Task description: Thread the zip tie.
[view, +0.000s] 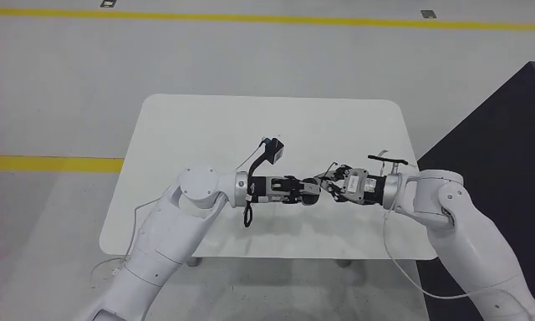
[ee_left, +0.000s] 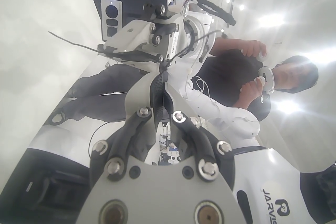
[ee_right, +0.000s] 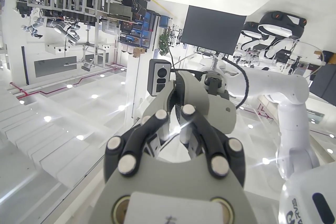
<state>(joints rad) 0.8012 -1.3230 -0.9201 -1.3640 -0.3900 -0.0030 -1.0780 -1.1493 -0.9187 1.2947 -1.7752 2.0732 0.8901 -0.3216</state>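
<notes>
White rectangular tabletop (view: 209, 137) lies under both arms, which meet tip to tip a little below the middle of the top view. They seem to be held above the surface, which gives me room to work the tie in the air. My thin black plastic zip tie (ee_left: 76, 45) runs as a fine line from the upper left of the left wrist view towards its centre. It passes between the closed pads of the grey-fingered right gripper (ee_right: 178, 83), which clamps the strap along its length, I judge to hold it straight. Just beside that, the grey-fingered left gripper (ee_left: 163, 72) is pinched shut on a small dark lump of the tie (the head, I think, though it is too small to be sure). Gripping both parts so close together should make lining up tail and slot easier.
</notes>
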